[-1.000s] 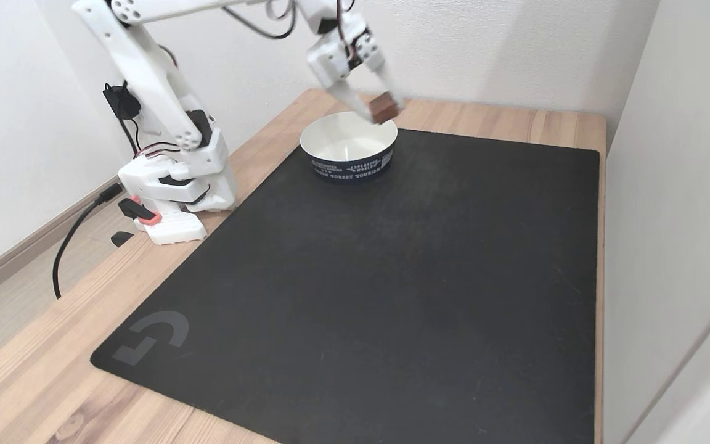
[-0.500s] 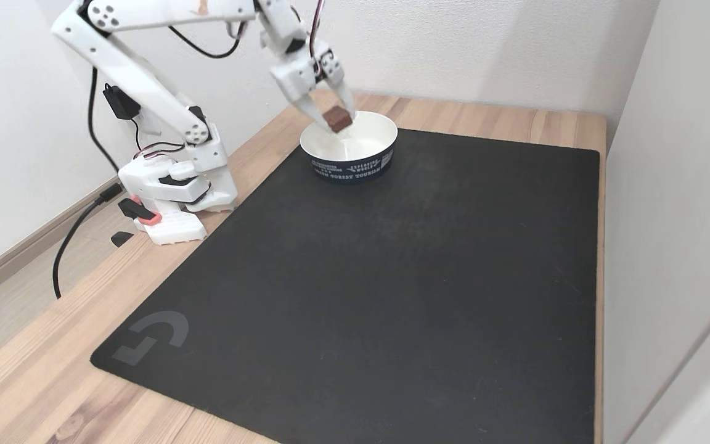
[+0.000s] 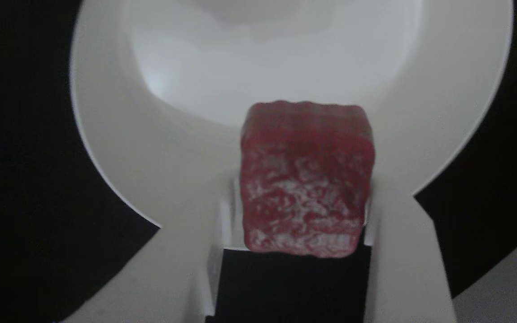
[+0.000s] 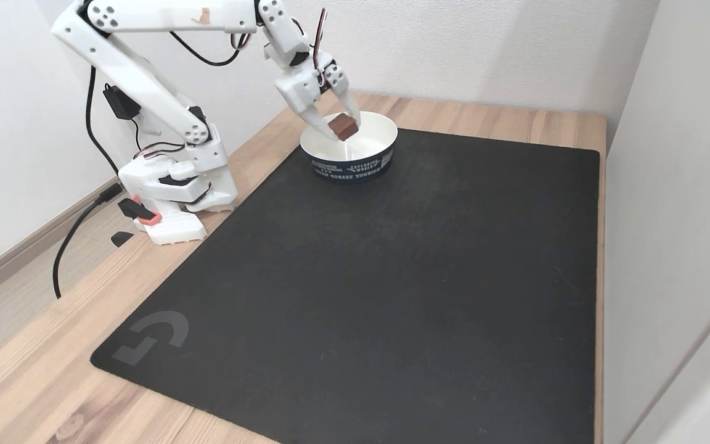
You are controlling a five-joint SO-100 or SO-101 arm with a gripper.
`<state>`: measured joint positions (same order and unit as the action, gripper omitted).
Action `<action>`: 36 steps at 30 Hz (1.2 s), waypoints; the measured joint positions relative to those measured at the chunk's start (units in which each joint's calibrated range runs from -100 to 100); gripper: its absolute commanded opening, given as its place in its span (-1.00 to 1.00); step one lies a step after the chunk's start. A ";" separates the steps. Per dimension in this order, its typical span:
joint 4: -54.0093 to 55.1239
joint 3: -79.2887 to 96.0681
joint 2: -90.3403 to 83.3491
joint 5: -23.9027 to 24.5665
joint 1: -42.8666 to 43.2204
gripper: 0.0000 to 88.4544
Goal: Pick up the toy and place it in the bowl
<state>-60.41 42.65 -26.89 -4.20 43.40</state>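
Fixed view: a black mat (image 4: 392,277) covers the wooden surface (image 4: 22,382); on it sits the round white bowl (image 4: 375,122). Above its opening, the white pincer (image 4: 344,127) clamps the dark-red mottled toy block (image 4: 342,127). Released off-centre, it could strike the rim and bounce out.

White arm (image 4: 145,74) folded high from its base, forearm level, wrist angled steeply downward, gripper (image 4: 344,126) fingers pointing down, clamped on a small load

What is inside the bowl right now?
Nothing rests in the bowl; its white floor looks bare. The toy hangs above it, clamped in the hand, hiding the patch beneath.
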 measured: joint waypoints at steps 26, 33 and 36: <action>8.61 -11.81 -0.25 -3.86 -29.13 -0.95; 11.65 3.97 -5.00 -3.96 -42.20 -0.95; 14.69 12.19 -11.16 -3.76 -43.53 -0.95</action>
<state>-45.72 54.84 -38.05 -7.95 -0.12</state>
